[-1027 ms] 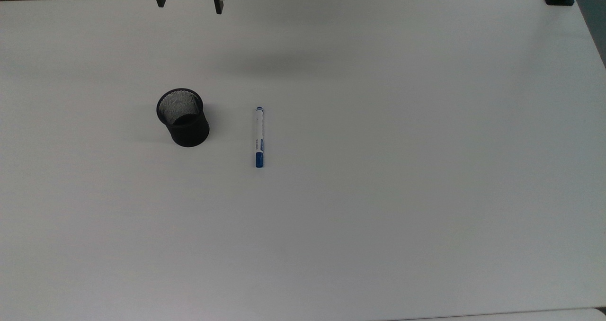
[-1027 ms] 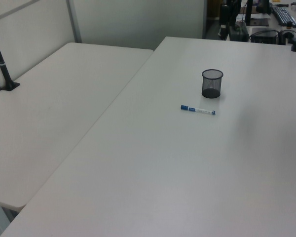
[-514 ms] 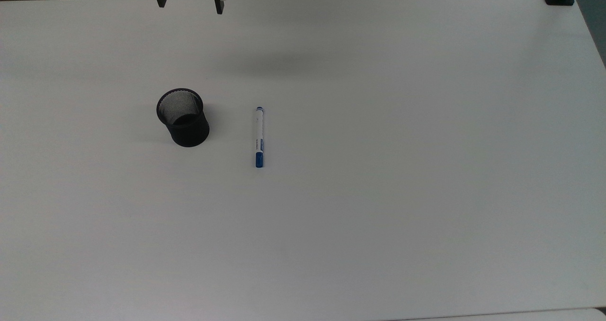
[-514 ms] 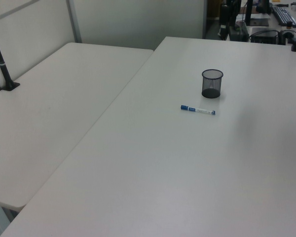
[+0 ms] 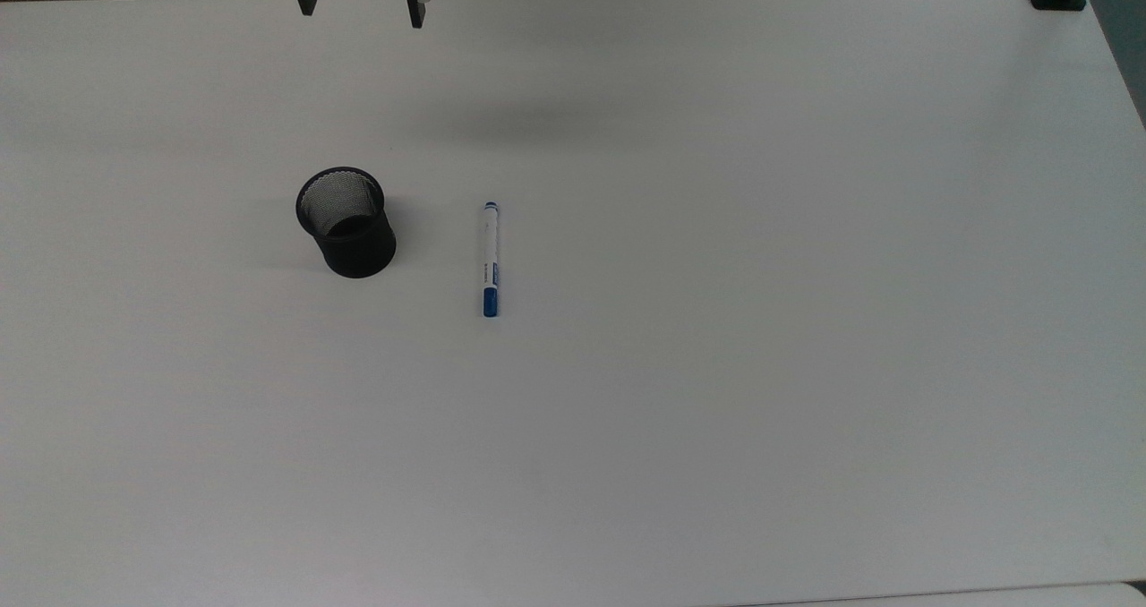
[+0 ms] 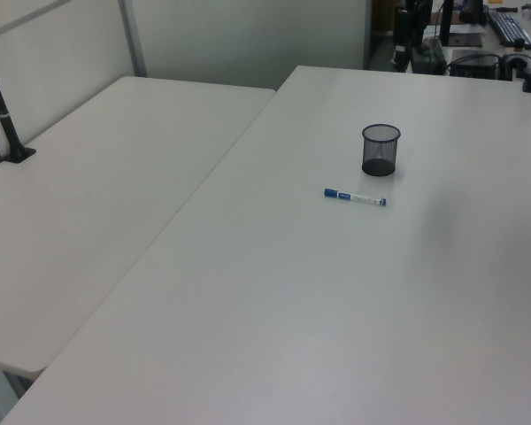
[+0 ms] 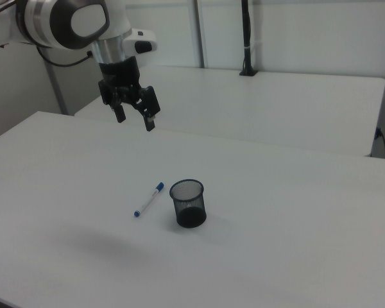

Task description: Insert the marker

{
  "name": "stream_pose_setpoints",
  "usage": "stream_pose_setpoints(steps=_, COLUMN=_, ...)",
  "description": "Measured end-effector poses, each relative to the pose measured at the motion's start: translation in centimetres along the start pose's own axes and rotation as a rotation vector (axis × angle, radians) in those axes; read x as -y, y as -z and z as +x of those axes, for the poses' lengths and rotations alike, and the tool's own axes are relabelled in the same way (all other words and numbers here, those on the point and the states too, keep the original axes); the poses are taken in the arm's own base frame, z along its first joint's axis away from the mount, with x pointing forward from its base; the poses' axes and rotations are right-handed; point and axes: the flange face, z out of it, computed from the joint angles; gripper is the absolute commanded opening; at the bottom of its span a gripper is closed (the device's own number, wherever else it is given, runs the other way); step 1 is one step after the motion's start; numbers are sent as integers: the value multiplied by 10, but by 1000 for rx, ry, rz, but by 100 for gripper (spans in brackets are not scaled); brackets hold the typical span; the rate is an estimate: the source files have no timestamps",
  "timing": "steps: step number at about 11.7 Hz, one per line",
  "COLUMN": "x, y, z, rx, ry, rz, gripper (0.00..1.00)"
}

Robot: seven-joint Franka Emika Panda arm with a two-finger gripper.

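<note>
Tool (image 7: pixel 135 119), fingers spread wide, top view's edge cropping it, above marker (image 7: pixel 149 199).

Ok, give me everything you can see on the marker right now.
The marker is a slim white pen with a blue cap, a small blue end tip and a blue label. It lies flat on the white table, to the top view's right of the black mesh cup, apart from it, nothing gripping it.

white-and-blue marker (image 5: pixel 490 259), black mesh cup (image 5: pixel 346 222), white table (image 5: pixel 716 320)
</note>
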Motion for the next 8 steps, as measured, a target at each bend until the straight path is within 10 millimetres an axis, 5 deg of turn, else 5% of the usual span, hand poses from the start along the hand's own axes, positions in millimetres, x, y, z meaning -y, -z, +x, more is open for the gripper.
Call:
stream_pose_setpoints(steps=3, x=32, y=-27, z=8, rx=47, ry=69, rz=-1, gripper=100)
stream_pose_setpoints(steps=8, x=90, y=-126, z=44, rx=100, ry=196, rz=-101, gripper=100)
